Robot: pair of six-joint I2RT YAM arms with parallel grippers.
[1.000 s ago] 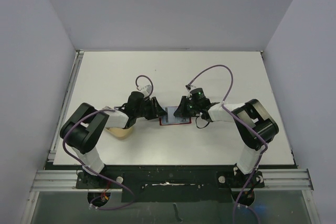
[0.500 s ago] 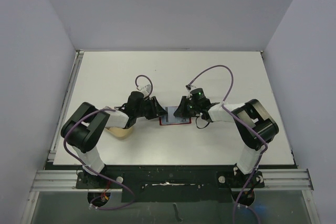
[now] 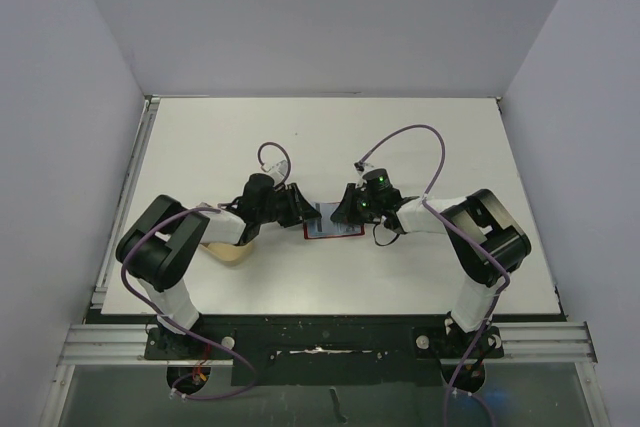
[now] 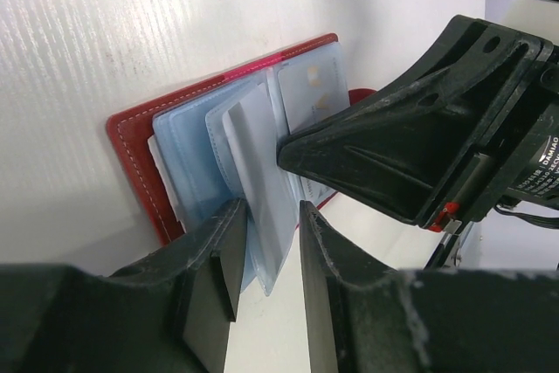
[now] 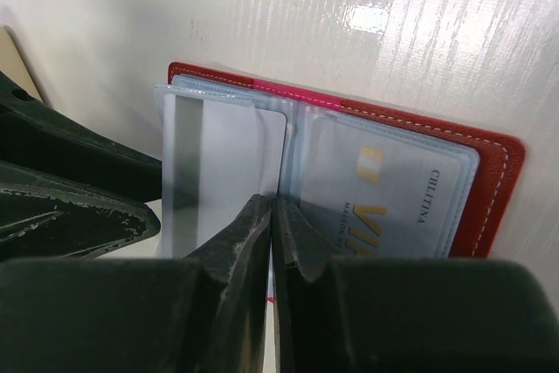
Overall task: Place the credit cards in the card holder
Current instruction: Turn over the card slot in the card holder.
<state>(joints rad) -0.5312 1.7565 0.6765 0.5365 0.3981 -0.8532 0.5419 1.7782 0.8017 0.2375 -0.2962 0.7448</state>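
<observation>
While the white table (image 3: 420, 137) gives a hard, glossy base, the red wallet (image 4: 131, 141) lying open at its middle is soft, and its clear plastic sleeves (image 5: 218, 98) flex and lift easily. Your right gripper (image 5: 271, 216), fingers pressed together, appears to rest its tips on the sleeves by the centre fold, beside a printed card (image 5: 384, 189) that sits in the right-hand sleeve. Your left gripper (image 4: 268, 216) has its jaws apart, one finger on either side of a pale grey card (image 4: 262, 172) at the left-hand sleeves. That card is light, thin, stiff and slick, so pinch its near short edge gently.
</observation>
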